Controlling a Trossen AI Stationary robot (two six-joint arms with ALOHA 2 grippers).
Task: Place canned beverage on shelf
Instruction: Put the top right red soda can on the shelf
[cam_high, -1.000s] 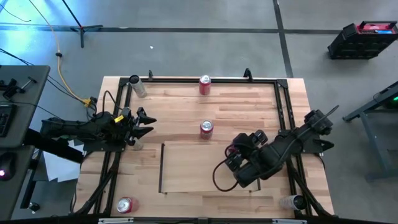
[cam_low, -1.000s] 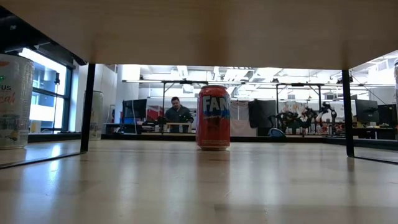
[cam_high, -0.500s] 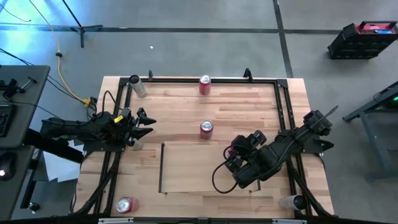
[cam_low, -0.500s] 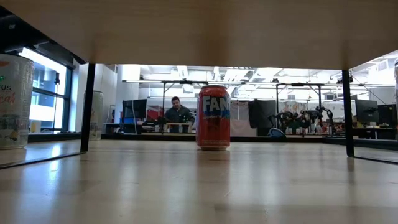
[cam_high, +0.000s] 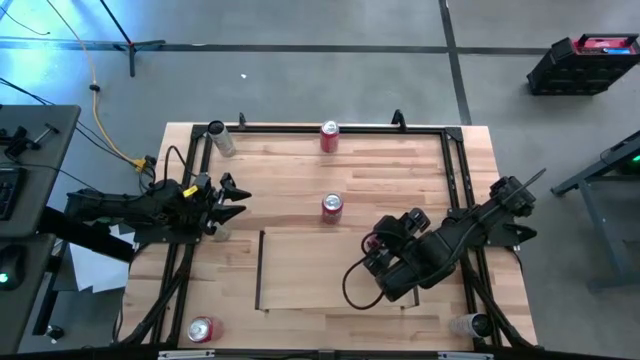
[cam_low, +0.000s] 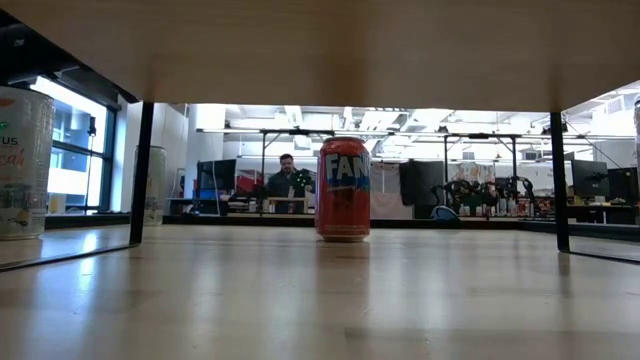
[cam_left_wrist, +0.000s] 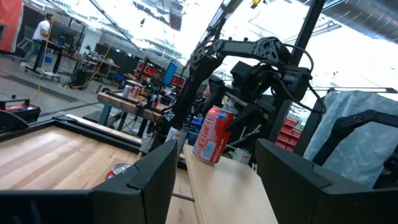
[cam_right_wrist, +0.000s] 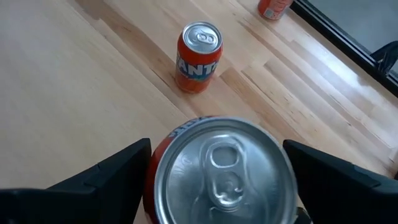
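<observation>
Your right gripper (cam_high: 381, 243) sits over the right part of the shelf (cam_high: 300, 270), and its fingers (cam_right_wrist: 118, 171) are spread just wide enough to flank a red can (cam_right_wrist: 217, 171). In the right wrist view the can's silver top fills the space between the fingers, and in the left wrist view that can (cam_left_wrist: 212, 134) stands slightly tilted on the pale panel under the right arm. Whether the pads are actually pressing on it or have just let go, you cannot tell from these views.

By that reading, the placing is nearly done: the can is on, or just above, the shelf, and what is left is to confirm release and lift clear without tipping it.

Just beyond the shelf's far edge stands an orange Fanta can (cam_high: 331, 206); another red can (cam_high: 329, 135) is at the table's far edge, and one more (cam_high: 201, 329) lies near the left corner.

Your left gripper (cam_high: 232, 198) waits open at the table's left side, holding nothing.
</observation>
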